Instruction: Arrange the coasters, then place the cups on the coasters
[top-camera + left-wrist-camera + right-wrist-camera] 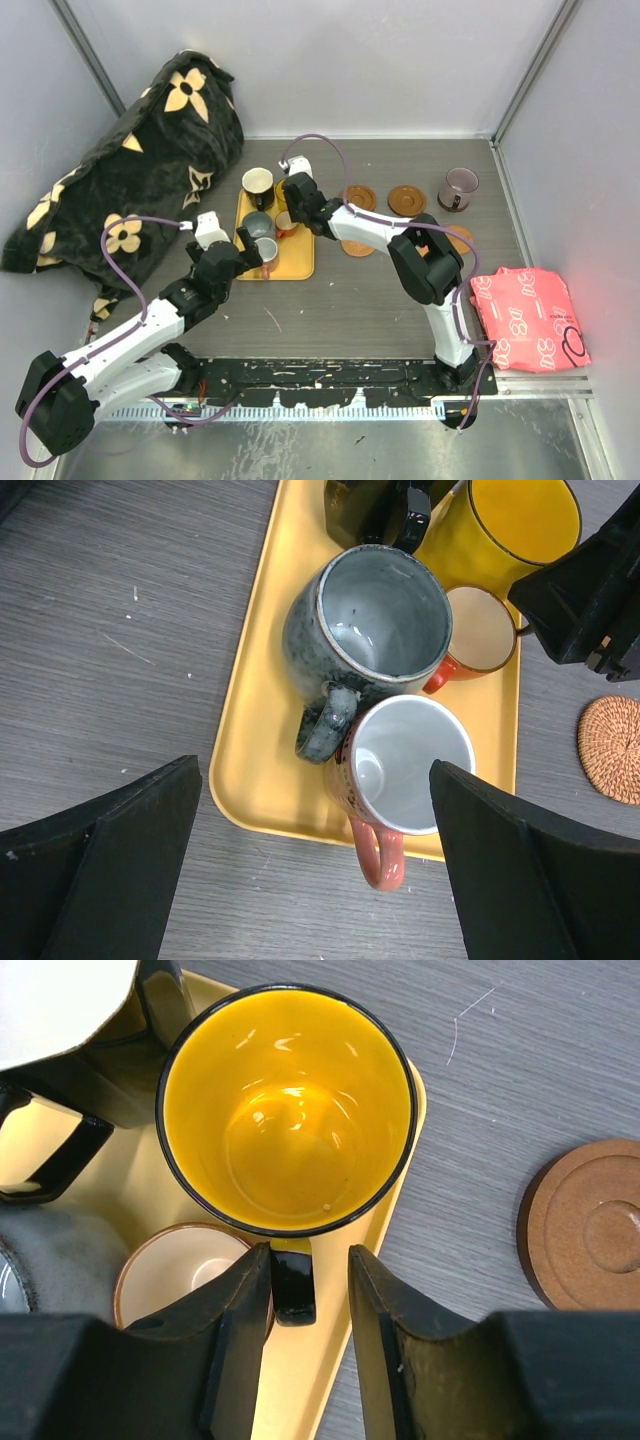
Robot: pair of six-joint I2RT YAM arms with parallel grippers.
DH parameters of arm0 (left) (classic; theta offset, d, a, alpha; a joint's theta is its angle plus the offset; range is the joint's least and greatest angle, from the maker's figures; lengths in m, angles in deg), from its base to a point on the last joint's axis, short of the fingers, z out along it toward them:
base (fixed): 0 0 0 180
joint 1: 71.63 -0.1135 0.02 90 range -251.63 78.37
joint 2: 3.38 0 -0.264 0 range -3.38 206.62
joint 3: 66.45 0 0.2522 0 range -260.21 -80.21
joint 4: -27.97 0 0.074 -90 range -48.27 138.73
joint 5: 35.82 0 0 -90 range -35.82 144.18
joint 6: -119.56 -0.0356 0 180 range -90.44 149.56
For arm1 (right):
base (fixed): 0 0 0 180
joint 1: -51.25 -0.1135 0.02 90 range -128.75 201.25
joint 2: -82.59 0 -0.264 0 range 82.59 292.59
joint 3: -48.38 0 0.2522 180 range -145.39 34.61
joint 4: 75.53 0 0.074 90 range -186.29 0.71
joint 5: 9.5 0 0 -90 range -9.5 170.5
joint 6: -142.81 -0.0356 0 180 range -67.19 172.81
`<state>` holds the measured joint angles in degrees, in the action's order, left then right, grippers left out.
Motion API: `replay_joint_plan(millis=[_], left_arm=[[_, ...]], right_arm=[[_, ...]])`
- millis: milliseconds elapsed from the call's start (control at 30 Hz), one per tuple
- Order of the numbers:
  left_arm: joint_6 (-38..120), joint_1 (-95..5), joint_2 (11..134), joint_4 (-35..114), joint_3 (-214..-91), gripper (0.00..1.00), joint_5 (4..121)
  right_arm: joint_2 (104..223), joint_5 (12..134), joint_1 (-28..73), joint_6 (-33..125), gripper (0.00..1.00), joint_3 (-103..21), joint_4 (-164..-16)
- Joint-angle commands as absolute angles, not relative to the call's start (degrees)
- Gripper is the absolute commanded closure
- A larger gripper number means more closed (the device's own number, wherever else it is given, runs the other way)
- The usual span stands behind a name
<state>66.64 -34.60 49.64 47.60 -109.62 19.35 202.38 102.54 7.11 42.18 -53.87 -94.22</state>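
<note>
The right gripper's [306, 1256] black fingers [243, 1310] stand narrowed either side of the stubby black handle [293, 1295] of the glossy yellow-orange mug with a black rim [285, 1110]. A sliver of tray shows beside the handle, so they have not clamped it. That mug stands upright at the far right corner of the yellow rectangular plastic tray [255, 770]. Crowded around it are a black mug with a cream inside [258, 182], a small copper-brown cup [185, 1270] and a speckled grey glazed mug [365, 615].

The left gripper [315, 780] hangs wide open and empty over a white cup with a salmon handle [410, 765] at the tray's near end.

Flat round reddish-brown coasters [407, 200], ringed and woven, lie bare on the dark wood-grain table [350, 310] to the right. A translucent purple-grey mug [458, 188] stands on the table beside them.
</note>
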Motion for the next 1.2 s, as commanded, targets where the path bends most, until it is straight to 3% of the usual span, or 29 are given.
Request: replay_joint_plan(millis=[0, 267, 1000, 1100, 1167], left_arm=[[67.03, -34.86, 49.05, 44.63, -110.12, 0.02, 18.67], [67.01, -34.83, 49.2, 44.63, -110.23, 0.02, 18.65], [67.09, -34.87, 49.55, 44.45, -110.26, 0.02, 18.98], [67.09, -34.86, 49.68, 44.36, -110.2, 0.02, 18.93], [67.14, -34.87, 49.65, 44.36, -110.26, 0.02, 19.02]], right_arm=[[202.47, 104.92, 7.44, 43.15, 0.59, -57.16, -92.06], [204.17, 104.86, 7.8, 43.5, 0.64, -58.7, -92.36], [207.0, 103.98, 8.62, 43.66, 0.62, -61.62, -93.28], [206.67, 104.07, 8.64, 43.48, 0.71, -61.43, -93.25], [206.44, 103.78, 8.66, 43.62, 0.9, -61.37, -93.2]])
